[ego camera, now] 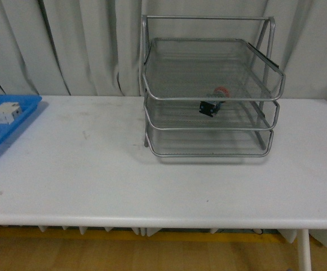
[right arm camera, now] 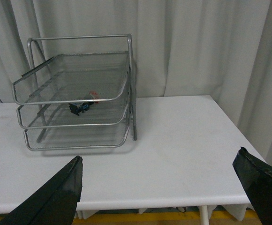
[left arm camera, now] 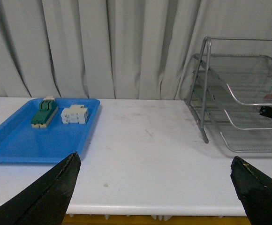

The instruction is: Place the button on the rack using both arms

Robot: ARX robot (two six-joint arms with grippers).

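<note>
The silver three-tier wire rack (ego camera: 152,121) stands at the back of the white table, right of centre. The button (ego camera: 213,103), red cap on a black body, lies on its side on the rack's middle tier; it also shows in the left wrist view (left arm camera: 269,107) and the right wrist view (right arm camera: 83,104). Neither arm appears in the front view. My left gripper (left arm camera: 154,164) hangs open over the table's front edge, well short of the rack (left arm camera: 204,117). Open too, my right gripper (right arm camera: 158,161) sits near the front edge, to the right of the rack (right arm camera: 132,108). Nothing is between either pair of fingers.
A blue plastic tray (ego camera: 25,110) sits at the table's left end, holding a white block (left arm camera: 74,114) and a green-and-cream switch (left arm camera: 44,112). Grey curtains hang behind the table. The table's right end (right arm camera: 230,126) shows in the right wrist view.
</note>
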